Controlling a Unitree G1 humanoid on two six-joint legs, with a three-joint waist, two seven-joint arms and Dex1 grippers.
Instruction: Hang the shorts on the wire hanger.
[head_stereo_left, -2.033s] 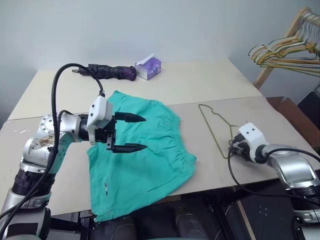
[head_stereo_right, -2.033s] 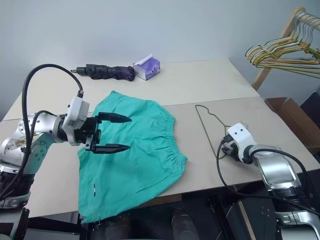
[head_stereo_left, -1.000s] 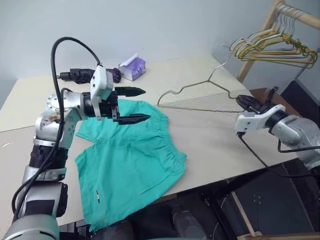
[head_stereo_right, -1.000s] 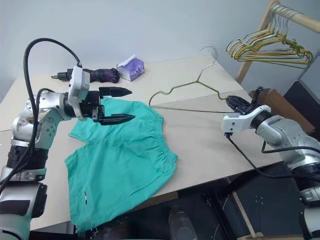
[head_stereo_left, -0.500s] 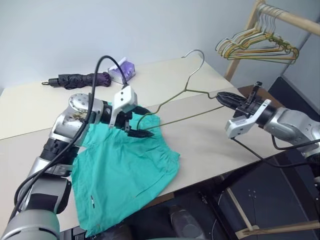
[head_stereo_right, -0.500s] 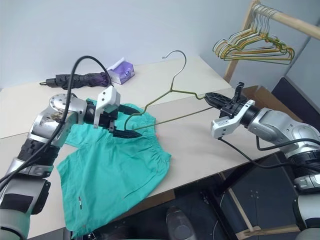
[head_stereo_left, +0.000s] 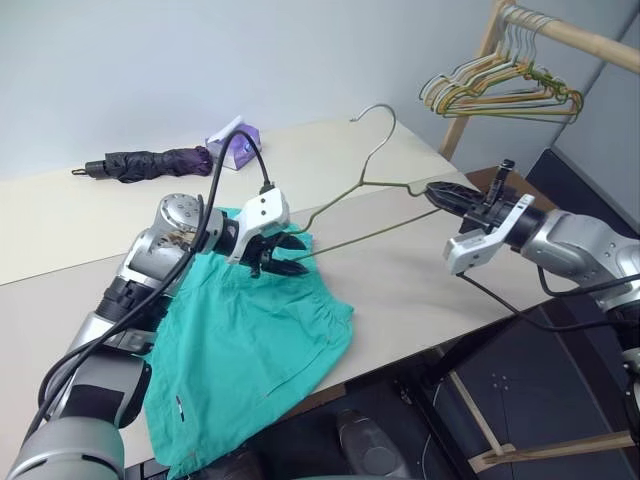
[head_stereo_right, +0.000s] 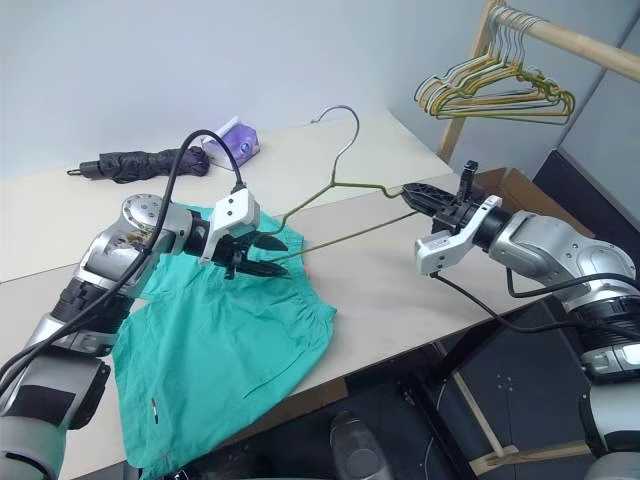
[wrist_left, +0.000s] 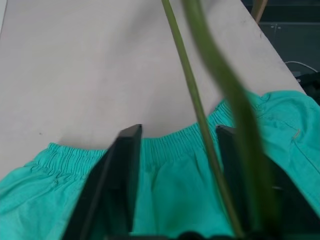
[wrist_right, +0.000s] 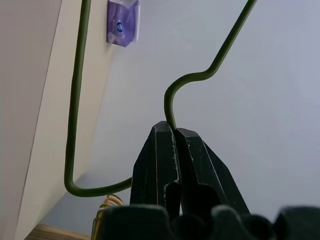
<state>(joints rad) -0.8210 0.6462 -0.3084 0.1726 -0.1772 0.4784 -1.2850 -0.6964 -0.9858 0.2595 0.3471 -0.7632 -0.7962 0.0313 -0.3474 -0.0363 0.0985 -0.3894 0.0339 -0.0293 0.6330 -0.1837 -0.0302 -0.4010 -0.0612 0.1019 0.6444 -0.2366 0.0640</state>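
Seven items, listed from the robot's left to its right.

1. Umbrella (head_stereo_left: 140, 162): folded, dark crinkled fabric, lying at the far edge of the table (head_stereo_left: 420, 285), well apart from the work.
2. Tissue pack (head_stereo_left: 232, 145): small, purple and white, just beside the umbrella's tip.
3. Left gripper (head_stereo_left: 300, 256): two black tapered fingers, parted and clamping nothing. It was angled down over the waistband, with the hanger's far corner running between them. This was judged to be an approach for pinching the waistband or steadying the wire.
4. Shorts (head_stereo_left: 240, 350): teal-green soft cloth with a gathered elastic waistband (wrist_left: 165, 147). They lay flat on the pale matte tabletop with one leg draped over the near edge and a small dark label (head_stereo_left: 179, 402) near that hem. They were not yet on the hanger.
5. Wire hanger (wrist_right: 76, 100): a single thin olive-grey metal triangle with a curved hook. It was lifted off the table and held roughly level, its hook rising upward and its free corner reaching over the waistband. The placement seemed meant to bring the wire to the cloth for threading.
6. Right gripper (head_stereo_left: 436, 195): black fingers clenched on the hanger's near corner bend and pointing roughly level, which kept the frame aloft.
7. Wooden rack (head_stereo_left: 560, 30): a pale rail carrying bunched yellow, green and white hangers (head_stereo_left: 500, 90), beyond the table's corner and untouched.
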